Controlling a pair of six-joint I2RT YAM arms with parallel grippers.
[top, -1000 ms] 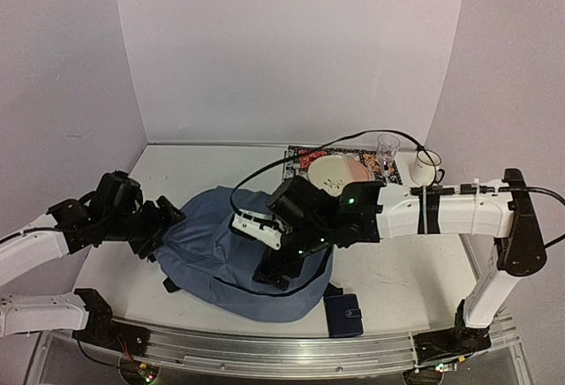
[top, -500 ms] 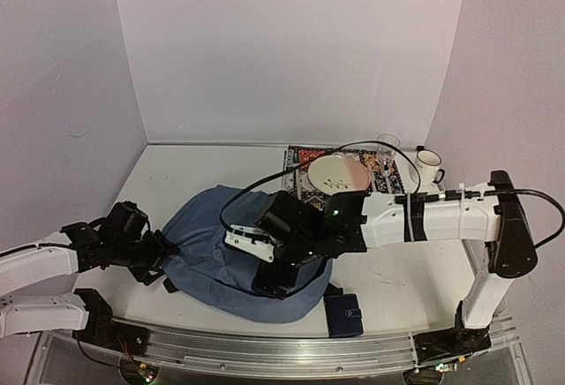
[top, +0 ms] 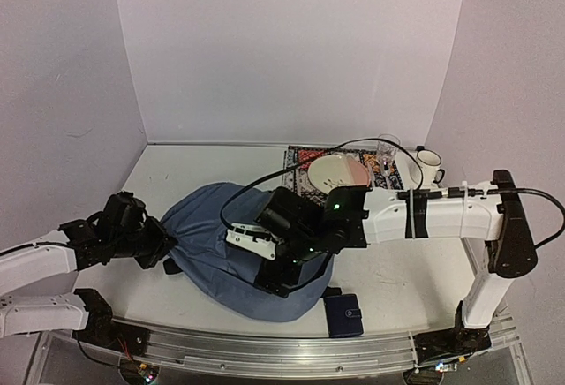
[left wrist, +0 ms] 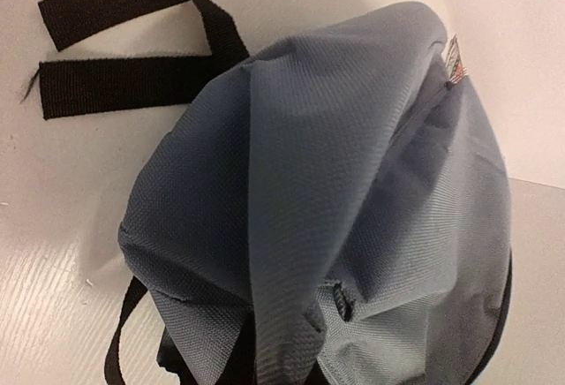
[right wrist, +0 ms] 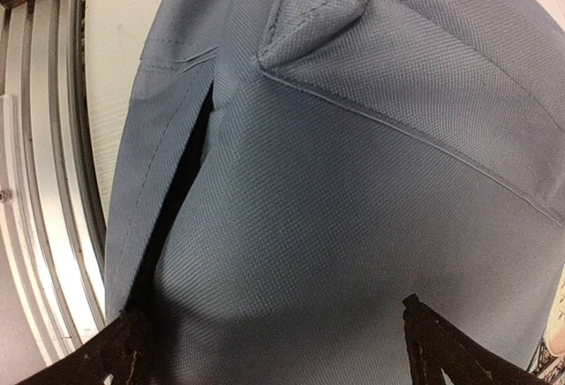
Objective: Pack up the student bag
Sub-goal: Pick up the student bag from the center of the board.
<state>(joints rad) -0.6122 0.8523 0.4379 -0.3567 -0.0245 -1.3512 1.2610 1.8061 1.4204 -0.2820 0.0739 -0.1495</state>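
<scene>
Pinching student bag (top: 212, 239) edge, left gripper (top: 166, 245); right gripper (right wrist: 274, 319) spread wide.

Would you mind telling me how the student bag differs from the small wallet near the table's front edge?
The student bag is slate blue, the wallet a darker navy. The bag is far larger than the wallet. The bag is soft and rumpled; the wallet is flat and rectangular. Both lie on the table.
</scene>
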